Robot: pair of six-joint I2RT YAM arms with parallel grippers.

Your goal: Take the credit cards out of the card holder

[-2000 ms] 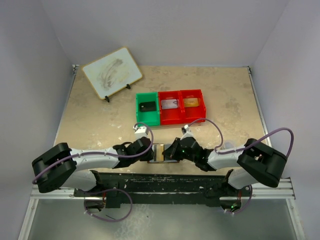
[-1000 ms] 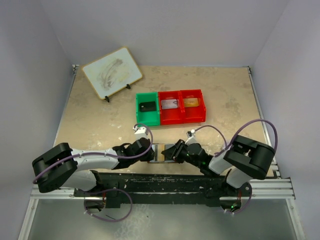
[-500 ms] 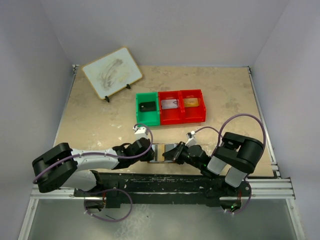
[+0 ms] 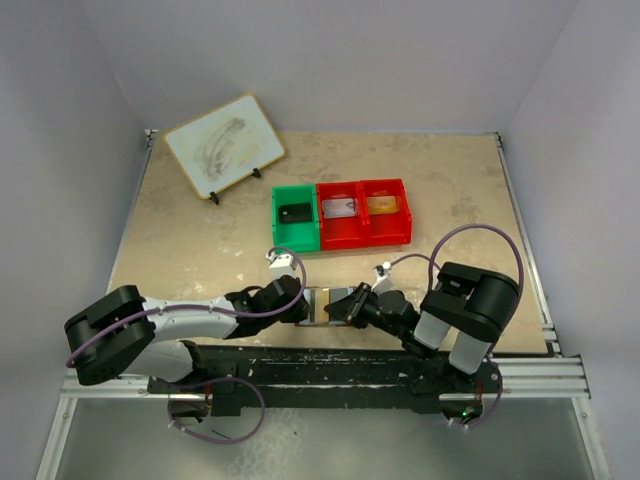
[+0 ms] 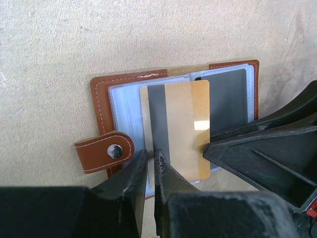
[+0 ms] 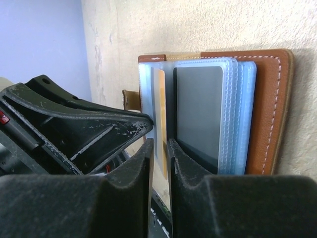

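From above: the card holder (image 4: pixel 322 305) lies open at the middle of the table's (image 4: pixel 190 240) near edge, with the left gripper (image 4: pixel 304 308) and right gripper (image 4: pixel 347 304) meeting over it from either side. The green bin (image 4: pixel 276 215) and red bins (image 4: pixel 362 240) sit farther back, side by side.

Left wrist view: the holder is spread flat with its snap tab (image 5: pixel 106 151) to the left, and a gold card (image 5: pixel 185 124) juts out toward the camera. The left jaws are all but closed, nipping the holder's near edge by the card's corner; whether the card is caught too, can't tell.

Right wrist view: the gold card is edge-on, clamped between the right fingers (image 6: pixel 143 168). A grey card (image 6: pixel 198 109) sits sleeved just beside.
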